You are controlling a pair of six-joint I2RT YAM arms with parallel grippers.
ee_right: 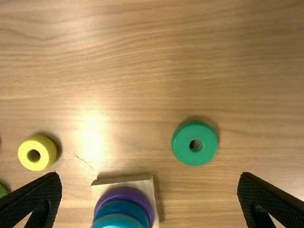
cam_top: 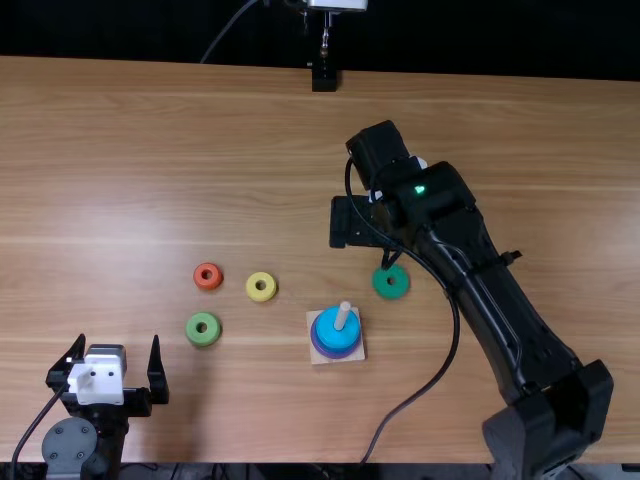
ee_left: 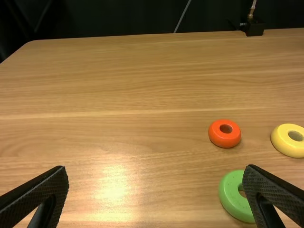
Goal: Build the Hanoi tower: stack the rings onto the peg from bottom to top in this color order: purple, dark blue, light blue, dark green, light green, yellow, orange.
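Top view: the left claw (cam_top: pixel 118 345) stands empty, its fingers spread. Light green (cam_top: pixel 203 329) is the nearest ring to it; orange (cam_top: pixel 208 276) and yellow (cam_top: pixel 261 287) lie farther out, loose and flat, presumably because their turns come later. Well off to that claw's right, the base (cam_top: pixel 361 353) bears the peg (cam_top: pixel 343 316), with light blue (cam_top: pixel 334 331) uppermost, so dark green (cam_top: pixel 391 282) should be next. The right arm (cam_top: pixel 492 298) reaches out over the table beside it, likely for that reason.

Left wrist view: light green is partly behind one finger, orange and yellow beyond the tips. This claw seems parked, leaving room for the other.

Right wrist view: the right claw (ee_right: pixel 149 176) is released too, parted wide enough to straddle a ring. Dark green lies just beyond its tips, untouched; the claw probably needs centring over it before descending.
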